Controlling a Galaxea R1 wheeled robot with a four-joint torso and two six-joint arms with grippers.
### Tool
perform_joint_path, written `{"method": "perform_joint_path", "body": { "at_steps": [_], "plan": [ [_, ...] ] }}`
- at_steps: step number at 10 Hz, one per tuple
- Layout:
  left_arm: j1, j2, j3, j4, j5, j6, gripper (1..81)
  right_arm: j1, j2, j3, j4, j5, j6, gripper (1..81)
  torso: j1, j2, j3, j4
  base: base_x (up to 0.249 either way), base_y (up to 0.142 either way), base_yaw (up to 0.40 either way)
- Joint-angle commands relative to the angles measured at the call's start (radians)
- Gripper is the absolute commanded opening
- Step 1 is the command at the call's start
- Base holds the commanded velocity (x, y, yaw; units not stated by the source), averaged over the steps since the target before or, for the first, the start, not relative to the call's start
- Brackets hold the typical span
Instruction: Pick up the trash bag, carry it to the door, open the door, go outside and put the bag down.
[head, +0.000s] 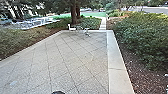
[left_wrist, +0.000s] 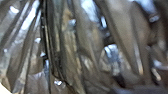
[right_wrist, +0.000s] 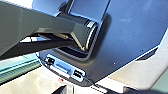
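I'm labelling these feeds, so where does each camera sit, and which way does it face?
Head view: high on the robot, looking forward and down over paving toward a tree trunk; the dark curve at the bottom edge I can't identify.
Left wrist view: on the left wrist, facing the trash bag's dark folds close up; no robot part is clear.
Right wrist view: on the right wrist, facing the robot's dark plate and jointed bar.
Shared: nothing certain.
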Motion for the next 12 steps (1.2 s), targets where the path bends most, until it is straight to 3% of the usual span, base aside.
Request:
{"method": "perform_joint_path", "body": {
  "at_steps": [1, 2, 3, 6, 7, 9, 10, 11, 12],
  "plan": [
    [-0.113, -0.02, -0.015, -0.027, 0.08, 0.001, 1.0, 0.016, 0.005, 0.008, -0.003, -0.068, -0.002, 81.1, 0.0, 0.0, -0.091, 0.0, 0.0, 0.0, 0.0],
    [-0.113, -0.012, -0.015, -0.026, 0.08, 0.001, 1.0, 0.016, 0.005, 0.009, -0.002, -0.068, -0.001, 81.1, 0.0, 0.0, -0.033, 0.0, 0.0, 0.0, 0.0],
    [-0.113, -0.009, -0.016, -0.026, 0.08, 0.003, 1.0, 0.016, 0.006, 0.009, -0.002, -0.068, -0.002, 81.1, 0.0, 0.0, -0.055, 0.0, 0.0, 0.0, 0.0],
    [-0.11, -0.01, -0.018, -0.024, 0.08, 0.004, 1.0, 0.016, 0.006, 0.009, 0.0, -0.068, -0.002, 81.1, 0.001, 0.001, -0.066, 0.0, 0.0, 0.0, 0.0],
    [-0.105, -0.013, -0.018, -0.026, 0.08, 0.004, 81.1, 0.015, 0.006, 0.009, 0.001, -0.065, -0.001, 81.1, 0.001, 0.001, -0.066, 0.0, 0.0, 0.0, 0.0],
    [-0.09, -0.015, -0.018, -0.027, 0.08, 0.004, 81.1, 0.012, 0.006, 0.011, 0.003, -0.062, -0.001, 81.1, 0.001, 0.001, -0.066, 0.0, 0.0, 0.0, 0.0],
    [-0.059, -0.006, -0.018, -0.024, 0.078, 0.007, 1.0, 0.01, 0.006, 0.011, 0.004, -0.061, -0.001, 81.1, 0.001, 0.001, -0.066, 0.0, 0.0, 0.0, 0.0],
    [-0.021, 0.011, -0.019, -0.018, 0.072, 0.012, 1.0, 0.01, 0.008, 0.011, 0.003, -0.06, -0.001, 81.1, 0.001, 0.001, -0.066, 0.0, 0.0, 0.0, 0.0],
    [0.027, 0.028, -0.023, -0.018, 0.072, 0.017, 1.0, 0.01, 0.008, 0.011, 0.003, -0.061, -0.001, 81.1, 0.001, 0.001, 0.006, 0.0, 0.0, 0.0, 0.0]
  ]
}}
